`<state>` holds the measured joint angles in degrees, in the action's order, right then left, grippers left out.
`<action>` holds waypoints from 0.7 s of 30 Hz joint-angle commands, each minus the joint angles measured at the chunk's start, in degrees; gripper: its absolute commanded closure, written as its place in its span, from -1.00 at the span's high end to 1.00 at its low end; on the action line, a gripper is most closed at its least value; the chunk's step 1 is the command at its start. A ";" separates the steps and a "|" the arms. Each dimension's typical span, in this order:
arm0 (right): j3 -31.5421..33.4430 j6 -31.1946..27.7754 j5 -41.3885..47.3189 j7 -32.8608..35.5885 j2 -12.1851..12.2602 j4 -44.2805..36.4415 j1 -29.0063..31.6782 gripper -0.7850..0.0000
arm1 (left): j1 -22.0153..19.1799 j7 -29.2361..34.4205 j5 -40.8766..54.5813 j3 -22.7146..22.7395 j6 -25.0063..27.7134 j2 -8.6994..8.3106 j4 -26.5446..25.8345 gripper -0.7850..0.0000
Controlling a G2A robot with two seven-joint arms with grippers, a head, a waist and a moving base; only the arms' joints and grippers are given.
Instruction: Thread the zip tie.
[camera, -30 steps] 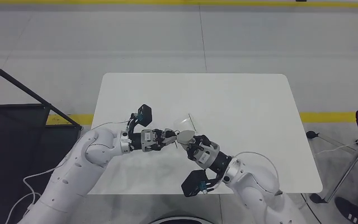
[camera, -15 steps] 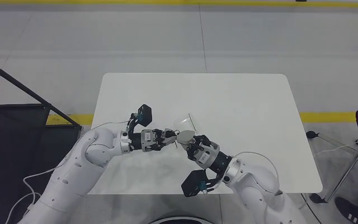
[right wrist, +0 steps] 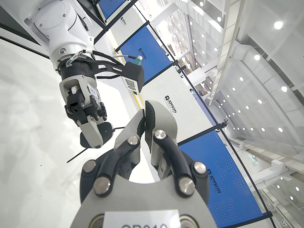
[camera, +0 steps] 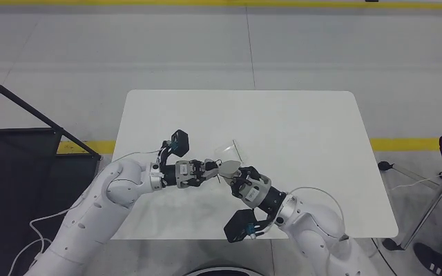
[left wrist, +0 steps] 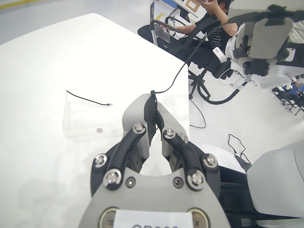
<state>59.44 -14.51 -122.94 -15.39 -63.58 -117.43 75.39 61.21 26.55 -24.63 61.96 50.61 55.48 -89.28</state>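
Note:
My left gripper (left wrist: 152, 97) is shut on a thin black zip tie (left wrist: 174, 81). The tie's length curves up from the fingertips to my right gripper. In the top view the left gripper (camera: 210, 168) and the right gripper (camera: 231, 179) are close together above the table's near middle. My right gripper (right wrist: 144, 109) is shut, and it holds the tie between its pads. In the right wrist view the left gripper (right wrist: 93, 141) hangs just beside it, with the zip tie (right wrist: 76, 155) sticking out on both sides.
A second black zip tie (left wrist: 87, 100) lies on a clear plastic sheet (left wrist: 80, 124) on the white table (camera: 311, 138), just beyond the grippers. The clear sheet (camera: 228, 148) is the only thing lying on the table.
The left wrist has turned very slightly. Both grippers stay close together in the same place, still shut.

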 commanded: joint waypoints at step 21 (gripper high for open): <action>-1.77 -0.23 -3.94 1.58 -0.68 -0.24 -0.61 -1.00 | 0.35 -0.07 5.78 0.42 -1.15 0.08 0.52 -1.00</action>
<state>57.69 -14.69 -126.46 -13.59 -64.27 -117.64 74.75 61.62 26.41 -19.12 62.34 49.63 55.55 -88.84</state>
